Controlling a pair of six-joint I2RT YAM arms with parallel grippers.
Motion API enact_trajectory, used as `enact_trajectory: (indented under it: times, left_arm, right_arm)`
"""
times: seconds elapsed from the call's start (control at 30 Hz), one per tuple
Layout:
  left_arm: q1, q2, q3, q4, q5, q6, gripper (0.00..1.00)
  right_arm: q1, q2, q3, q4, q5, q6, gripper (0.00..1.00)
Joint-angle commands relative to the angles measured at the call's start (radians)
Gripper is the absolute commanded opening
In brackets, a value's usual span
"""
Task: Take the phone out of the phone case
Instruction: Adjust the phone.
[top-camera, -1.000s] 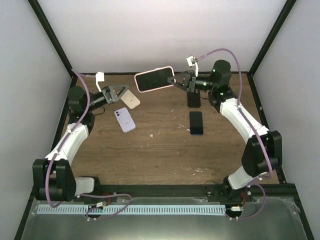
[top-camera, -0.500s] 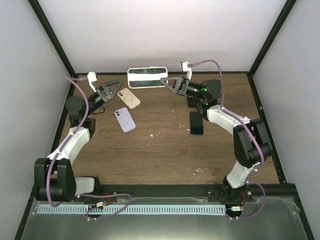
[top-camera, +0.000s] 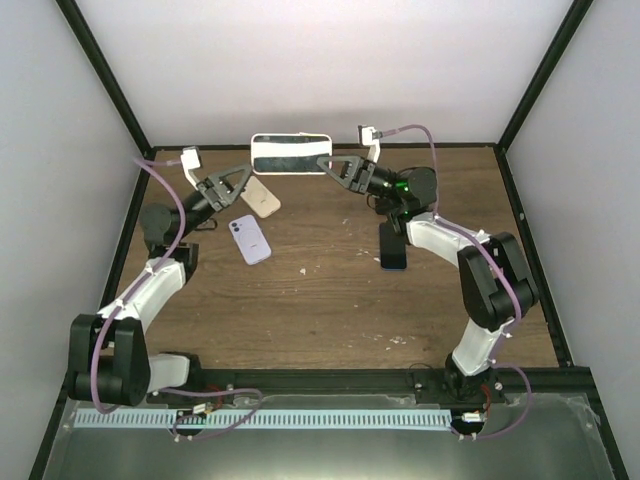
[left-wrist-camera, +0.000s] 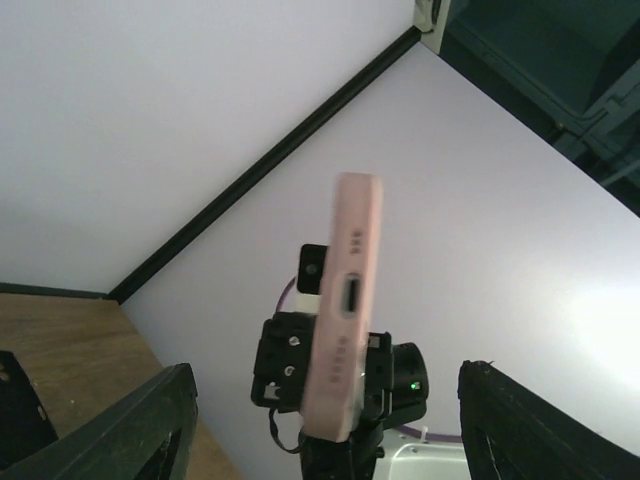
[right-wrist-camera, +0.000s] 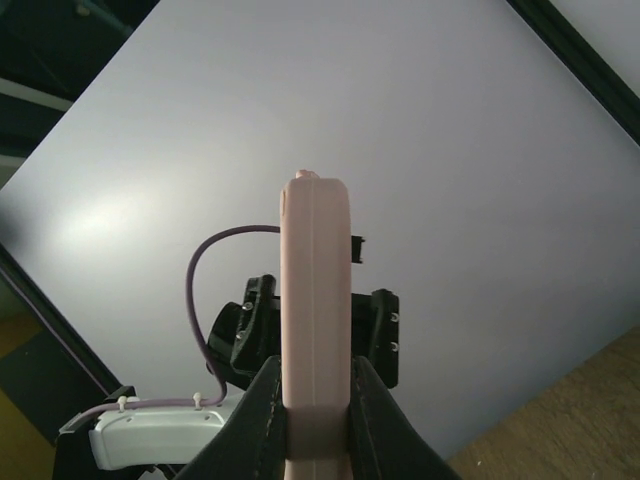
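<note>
phone case (top-camera: 291, 154): above table (top-camera: 320, 300) rear | right gripper (top-camera: 322, 163): on its right end | left gripper (top-camera: 244, 172): just left

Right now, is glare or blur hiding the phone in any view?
Top view: sharp, but the phone screen shows bright reflected bands. Left wrist: phone edge-on, slightly soft; near fingers are dark blurs. Right wrist: edge crisp enough, a light hotspot on the wall behind.
</note>
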Motion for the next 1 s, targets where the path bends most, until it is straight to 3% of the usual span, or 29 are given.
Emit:
enact_trajectory:
  times: [0.0, 0.2, 0.7, 0.97]
  left_arm:
    - [0.003, -0.019, -0.026, 0.1, -0.007, -0.023, 0.71]
    - [-0.048, -0.007, 0.01, 0.117, 0.06, -0.003, 0.7]
    - [-0.069, 0.032, 0.058, 0.08, 0.063, -0.004, 0.56]
    - [-0.069, 0.024, 0.05, 0.088, 0.061, -0.006, 0.34]
  right_arm:
    - [0.007, 0.004, 0.002, 0.082, 0.062, 0.019, 0.01]
    - [0.014, 0.018, 0.014, 0.084, 0.06, 0.026, 0.01]
    - [0.065, 0.027, 0.002, 0.122, 0.055, 0.06, 0.01]
    - [0.074, 0.025, -0.007, 0.13, 0.052, 0.057, 0.01]
